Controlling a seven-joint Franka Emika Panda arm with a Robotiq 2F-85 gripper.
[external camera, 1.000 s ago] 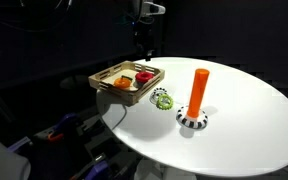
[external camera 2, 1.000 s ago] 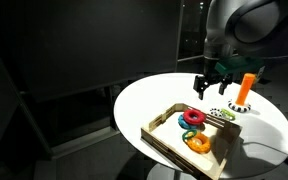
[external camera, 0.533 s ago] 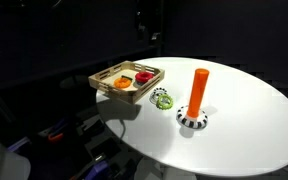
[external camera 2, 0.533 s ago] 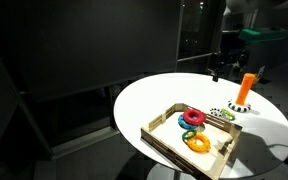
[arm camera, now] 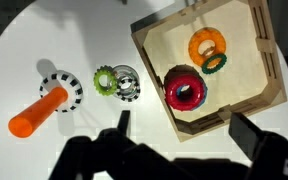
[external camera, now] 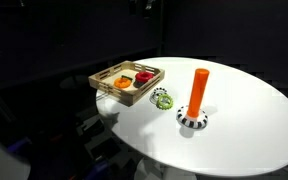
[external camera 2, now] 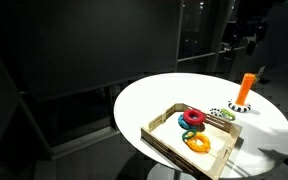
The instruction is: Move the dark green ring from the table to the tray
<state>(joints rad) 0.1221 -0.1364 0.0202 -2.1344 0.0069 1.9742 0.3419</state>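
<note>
The dark green ring [arm camera: 216, 63] lies in the wooden tray [arm camera: 149, 60], touching an orange ring [arm camera: 206, 43]. A red ring [arm camera: 187, 90] lies in the tray on top of a blue one. My gripper [arm camera: 184, 135] is open and empty, high above the tray's near corner, its two dark fingers at the bottom of the wrist view. In an exterior view the gripper [external camera 2: 239, 38] hangs far above the table. The tray shows in both exterior views [external camera: 104, 82] [external camera 2: 169, 146], and the dark green ring can be made out in one of them.
On the white round table [arm camera: 44, 40] a light green toothed ring [arm camera: 106, 81] touches a black-and-white ring [arm camera: 128, 84]. An orange peg [external camera: 198, 88] stands upright on a checkered base [external camera: 192, 121] beside them. The table's edge runs close to the tray.
The gripper has risen to high over the table. It has almost left the top of one exterior view. The rings have not moved.
</note>
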